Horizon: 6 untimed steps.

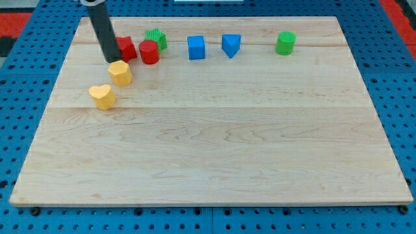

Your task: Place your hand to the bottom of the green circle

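Partly hidden behind rod: red block; my tip beside it.

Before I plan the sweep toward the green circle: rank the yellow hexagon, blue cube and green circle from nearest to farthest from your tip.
From my tip:
1. Yellow hexagon, just below it.
2. Blue cube, top row, middle.
3. Green circle, top right.

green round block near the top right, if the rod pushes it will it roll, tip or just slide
The green round block stands upright on its flat end, so it will probably slide rather than roll. It looks squat, so tipping seems unlikely. The wooden board looks smooth, so it may glide easily. My tip is far to its left.
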Available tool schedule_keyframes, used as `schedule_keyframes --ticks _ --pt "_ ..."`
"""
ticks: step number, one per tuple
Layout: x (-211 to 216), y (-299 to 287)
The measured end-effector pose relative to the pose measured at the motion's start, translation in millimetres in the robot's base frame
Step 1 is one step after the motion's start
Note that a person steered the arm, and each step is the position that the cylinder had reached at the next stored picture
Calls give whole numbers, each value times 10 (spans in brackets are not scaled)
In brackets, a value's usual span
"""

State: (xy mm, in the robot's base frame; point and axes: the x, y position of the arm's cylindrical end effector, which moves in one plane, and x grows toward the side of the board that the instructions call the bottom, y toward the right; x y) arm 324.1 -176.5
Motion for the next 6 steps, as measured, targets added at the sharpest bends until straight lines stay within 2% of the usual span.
schedule_keyframes --ticks 1,3,4,5,6 --pt "-2 177" --pt "627 198" --pt "626 810" --pt "545 1854" --pt "545 2649"
